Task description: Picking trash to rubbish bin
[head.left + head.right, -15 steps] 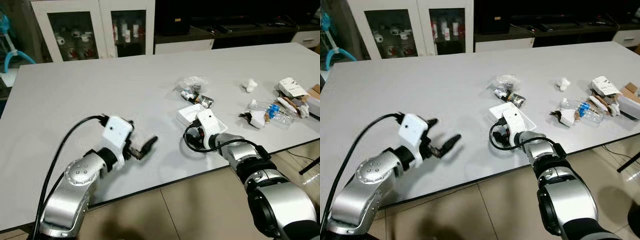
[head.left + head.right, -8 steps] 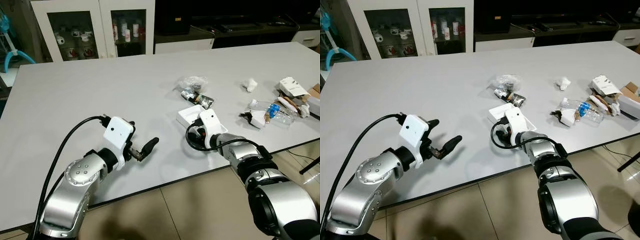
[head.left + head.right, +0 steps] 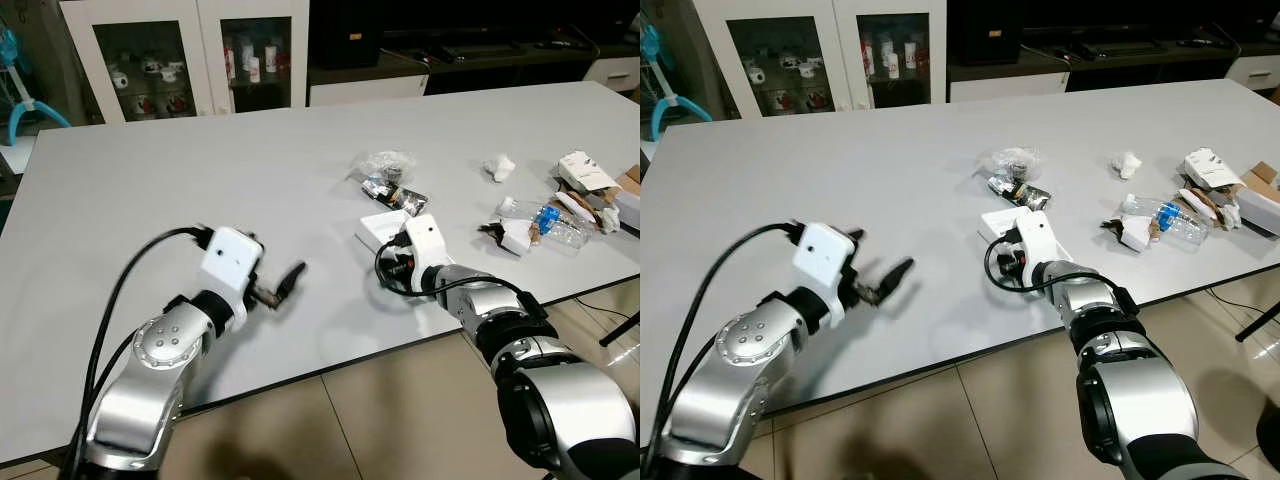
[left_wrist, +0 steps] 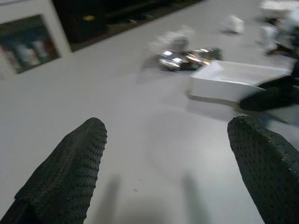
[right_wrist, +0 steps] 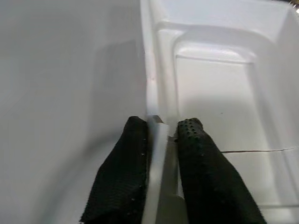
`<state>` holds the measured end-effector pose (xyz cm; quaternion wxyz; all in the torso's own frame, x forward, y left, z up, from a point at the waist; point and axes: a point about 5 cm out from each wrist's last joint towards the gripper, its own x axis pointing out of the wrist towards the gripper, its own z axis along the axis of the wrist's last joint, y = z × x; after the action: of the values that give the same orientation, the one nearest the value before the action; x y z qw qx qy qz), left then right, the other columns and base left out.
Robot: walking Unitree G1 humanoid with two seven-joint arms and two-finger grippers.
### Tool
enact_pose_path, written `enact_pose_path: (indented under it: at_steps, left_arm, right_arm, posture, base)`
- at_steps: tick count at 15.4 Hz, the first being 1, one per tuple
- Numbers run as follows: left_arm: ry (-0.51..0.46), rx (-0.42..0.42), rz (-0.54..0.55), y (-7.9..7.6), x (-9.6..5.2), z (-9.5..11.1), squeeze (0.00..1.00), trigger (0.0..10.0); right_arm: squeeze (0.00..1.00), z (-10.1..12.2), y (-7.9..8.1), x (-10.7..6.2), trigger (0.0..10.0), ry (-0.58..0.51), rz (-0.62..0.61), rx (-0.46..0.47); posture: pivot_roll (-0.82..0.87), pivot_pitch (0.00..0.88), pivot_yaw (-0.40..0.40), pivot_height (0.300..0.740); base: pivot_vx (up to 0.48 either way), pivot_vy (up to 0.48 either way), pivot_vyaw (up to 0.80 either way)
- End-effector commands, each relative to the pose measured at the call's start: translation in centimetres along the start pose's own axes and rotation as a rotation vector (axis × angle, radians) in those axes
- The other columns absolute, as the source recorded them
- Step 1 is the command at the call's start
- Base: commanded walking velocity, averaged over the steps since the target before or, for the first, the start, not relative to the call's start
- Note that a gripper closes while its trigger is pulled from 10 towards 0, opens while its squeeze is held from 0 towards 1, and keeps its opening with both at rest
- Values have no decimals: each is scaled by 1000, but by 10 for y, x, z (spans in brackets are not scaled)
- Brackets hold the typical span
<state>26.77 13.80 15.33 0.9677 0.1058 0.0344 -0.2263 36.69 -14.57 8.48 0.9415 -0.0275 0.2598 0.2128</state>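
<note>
On near half of table (image 3: pixel 180 190): right gripper (image 5: pixel 161 140) pinches rim of white tray (image 3: pixel 380 228), one finger inside wall, one outside — firm hold for lifting thin plastic. Left gripper (image 3: pixel 283 284) hovers over bare tabletop, fingers spread wide, empty, likely waiting. Trash includes: one tray, one plastic bottle (image 3: pixel 538 218), one crumpled tissue (image 3: pixel 499 168), one pile of wrappers (image 3: pixel 390 178).

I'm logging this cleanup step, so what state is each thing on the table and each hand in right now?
Right hand: shut on the white tray's rim.
Left hand: open, holding nothing, above the table.
White tray: upright, lying on the table.
Plastic bottle: lying on its side.
Clear plastic bag: crumpled.
Tissue: crumpled.
Cabinet doors: closed.
</note>
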Motion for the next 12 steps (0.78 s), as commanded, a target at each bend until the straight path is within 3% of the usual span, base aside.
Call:
enact_pose_path:
  at_steps: [1, 3, 7, 10, 11, 12]
  left_arm:
    - [-24, 13, 25, 2, 3, 4, 0, 10000]
    - [-35, -36, 68, 2, 5, 1, 0, 10000]
    - [-42, -35, 83, -1, 6, -1, 0, 10000]
    - [-99, -41, 130, 6, 7, 9, 0, 10000]
    - [-84, -89, 151, 8, 6, 9, 0, 10000]
    - [-93, -95, 162, 9, 5, 10, 0, 10000]
  right_arm:
    - [0, 14, -1, -1, 0, -52, 3, 20]
    - [0, 18, 3, 0, 0, -88, 19, 49]
    - [0, 18, 0, -2, 0, -114, 3, 44]
    - [0, 60, -15, -22, 0, -309, -120, -63]
    - [0, 78, -23, -42, 941, -425, -230, -59]
    - [0, 81, -25, -49, 4510, -452, -278, -72]
  posture:
    - [35, 0, -54, 740]
    - [26, 0, -48, 740]
    - [24, 0, -45, 740]
    - [23, 0, -53, 740]
    - [22, 0, -50, 740]
    - [12, 0, -47, 740]
  base:
    - [0, 0, 0]
    - [0, 0, 0]
    - [0, 0, 0]
    - [0, 0, 0]
    - [0, 0, 0]
    - [0, 0, 0]
